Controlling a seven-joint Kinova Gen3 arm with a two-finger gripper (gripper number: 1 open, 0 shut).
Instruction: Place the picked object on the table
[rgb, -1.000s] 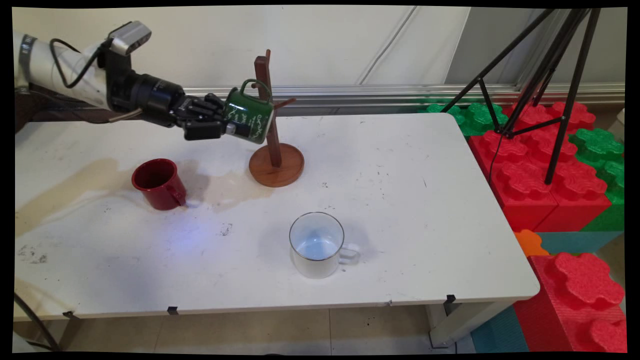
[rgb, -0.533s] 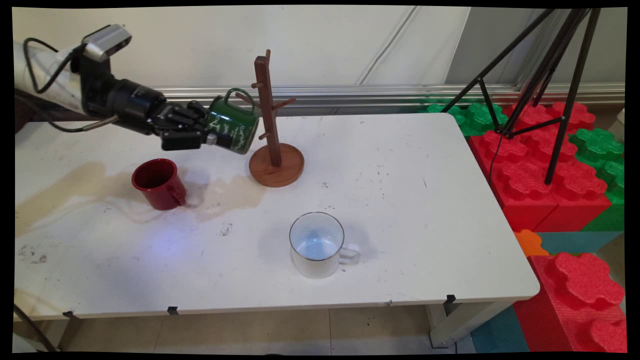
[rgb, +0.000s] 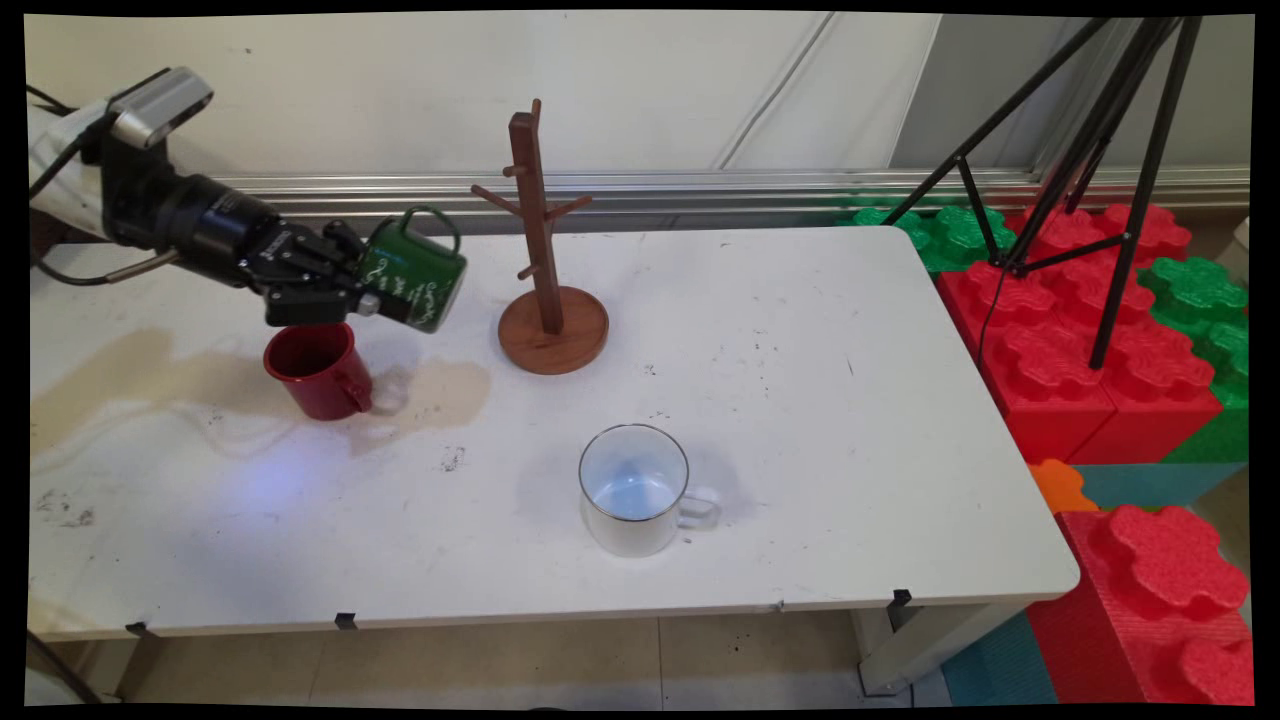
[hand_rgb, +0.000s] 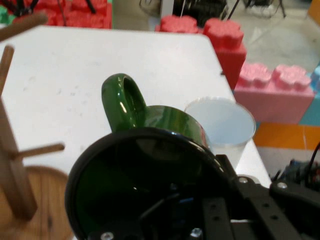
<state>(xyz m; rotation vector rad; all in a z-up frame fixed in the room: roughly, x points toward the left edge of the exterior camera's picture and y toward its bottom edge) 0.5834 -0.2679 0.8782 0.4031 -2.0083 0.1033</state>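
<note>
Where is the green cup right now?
The green cup is held in the hand, up off the table's left side, between the red cup and the wooden rack.

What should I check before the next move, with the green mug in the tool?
1. Grip: the tool is shut on the green mug, one finger inside the rim in the hand view. Ok.
2. Mug height: held tilted above the table, not touching it. Ok.
3. Clearance to the red mug: it stands right below the tool, close. Not ok.
4. Clearance to the wooden mug tree: apart from the green mug, pegs bare. Ok.
5. White mug: upright near the front edge, well away from the arm. Ok.
6. Contents of the green mug: inside looks dark. Cannot tell.
</note>
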